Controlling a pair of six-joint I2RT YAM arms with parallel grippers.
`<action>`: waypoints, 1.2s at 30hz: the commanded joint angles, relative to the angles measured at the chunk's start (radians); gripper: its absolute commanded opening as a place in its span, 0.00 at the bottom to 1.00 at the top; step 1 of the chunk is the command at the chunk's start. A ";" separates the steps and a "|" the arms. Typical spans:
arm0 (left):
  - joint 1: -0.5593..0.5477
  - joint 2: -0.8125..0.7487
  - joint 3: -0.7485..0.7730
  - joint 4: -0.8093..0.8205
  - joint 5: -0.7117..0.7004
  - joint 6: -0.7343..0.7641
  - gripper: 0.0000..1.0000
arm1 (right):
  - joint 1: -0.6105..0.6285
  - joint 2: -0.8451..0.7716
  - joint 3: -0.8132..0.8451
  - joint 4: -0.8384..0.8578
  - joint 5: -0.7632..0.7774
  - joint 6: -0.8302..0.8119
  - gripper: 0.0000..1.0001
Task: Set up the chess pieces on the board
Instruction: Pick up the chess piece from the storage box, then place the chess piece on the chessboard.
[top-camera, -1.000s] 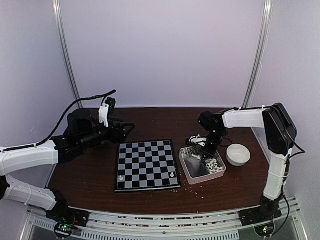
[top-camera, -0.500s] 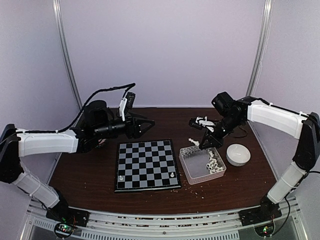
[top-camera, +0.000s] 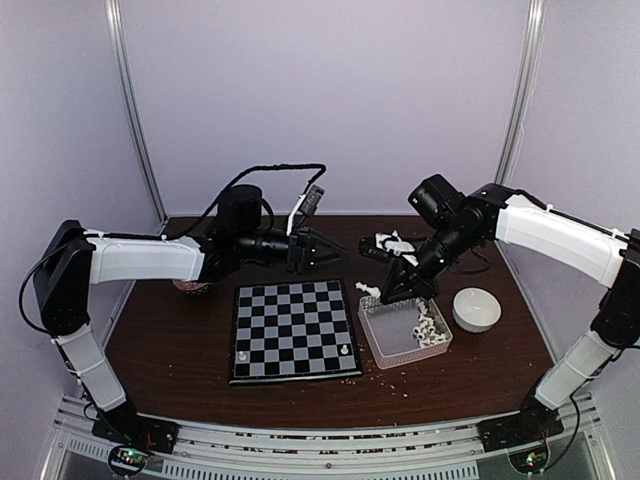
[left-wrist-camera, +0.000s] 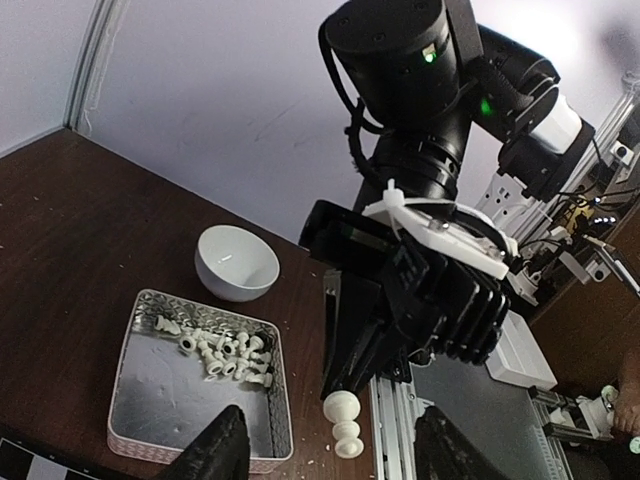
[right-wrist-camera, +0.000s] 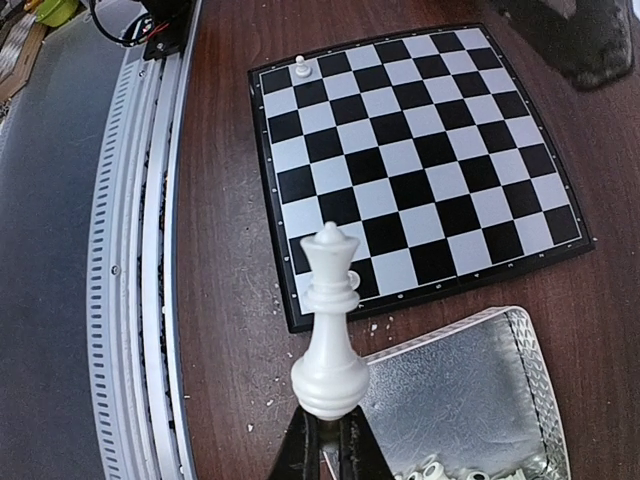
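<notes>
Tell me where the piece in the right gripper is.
Top view: the white chess piece is held aloft right of centre by the right gripper, over the clear tray's far left corner, beside the board's right edge.

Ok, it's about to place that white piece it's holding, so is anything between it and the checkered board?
Nothing visible. The right gripper holds the white plastic chess piece at the clear plastic tray's corner, beside the black-and-pale checkered board. Only two small white pieces stand there, in its near corners.

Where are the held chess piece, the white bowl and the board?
held chess piece (right-wrist-camera: 330, 345): right wrist view, its stem.
white bowl (left-wrist-camera: 236, 262): left wrist view, its inner wall.
board (top-camera: 293, 328): top external view, a middle square.
</notes>
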 joint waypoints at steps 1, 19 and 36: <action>-0.046 0.009 0.081 -0.239 0.015 0.158 0.58 | 0.009 0.001 0.044 -0.029 -0.008 -0.007 0.00; -0.085 0.035 0.084 -0.281 -0.041 0.189 0.41 | 0.029 -0.002 0.046 -0.038 -0.019 -0.005 0.00; -0.098 0.041 0.092 -0.252 -0.012 0.177 0.11 | 0.031 0.016 0.046 -0.037 -0.009 0.005 0.00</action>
